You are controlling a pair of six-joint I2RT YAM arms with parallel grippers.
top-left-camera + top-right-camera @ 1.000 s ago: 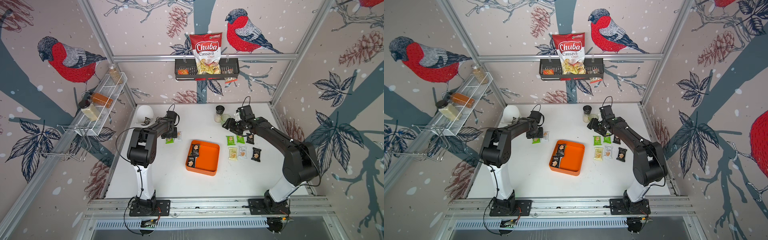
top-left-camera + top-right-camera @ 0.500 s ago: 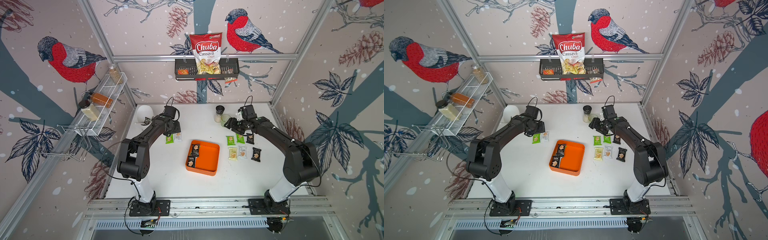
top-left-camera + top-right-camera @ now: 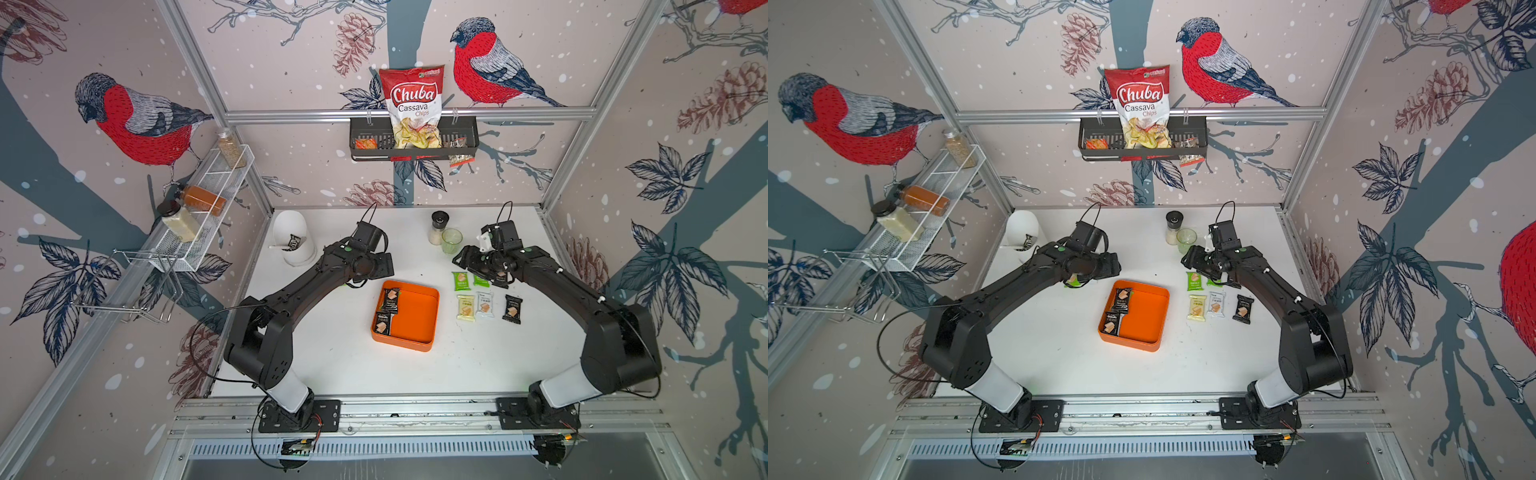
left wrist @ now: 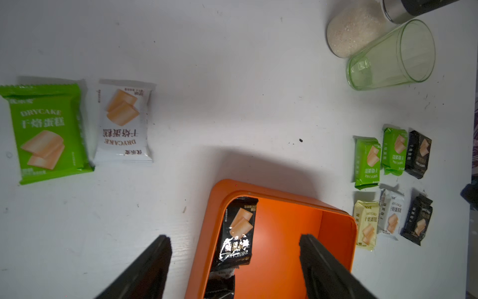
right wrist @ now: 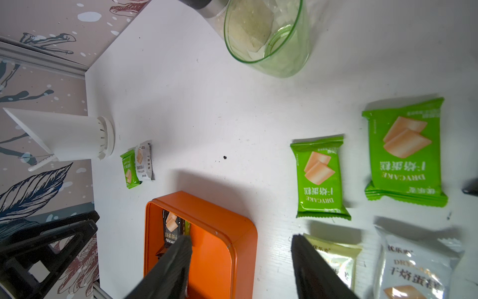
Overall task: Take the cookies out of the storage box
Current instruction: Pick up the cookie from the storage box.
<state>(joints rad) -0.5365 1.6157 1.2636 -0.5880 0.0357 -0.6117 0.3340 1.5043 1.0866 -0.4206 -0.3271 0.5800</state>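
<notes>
Hovering with its two matte black fingers (image 4: 147,269) spread wide and nothing between them, the left pincer (image 4: 235,237) hangs above one rounded corner of the storage box (image 4: 207,220), a shallow tray of smooth, bright orange plastic. Directly below the gap lies a glossy black foil cookie packet (image 4: 239,230), crimped at both ends and printed with tan biscuits. A second black packet (image 3: 383,324) lies closer in toward the wrist. Off to one side of the pincer, a flat green packet (image 4: 46,134) and a white packet (image 4: 124,121) rest on the white tabletop (image 4: 232,77). The right pincer (image 5: 242,237) is likewise spread and empty, one finger over the box, the other over a pale yellow packet (image 5: 333,256). A green sliver (image 5: 186,227) inside the box may be another packet.
</notes>
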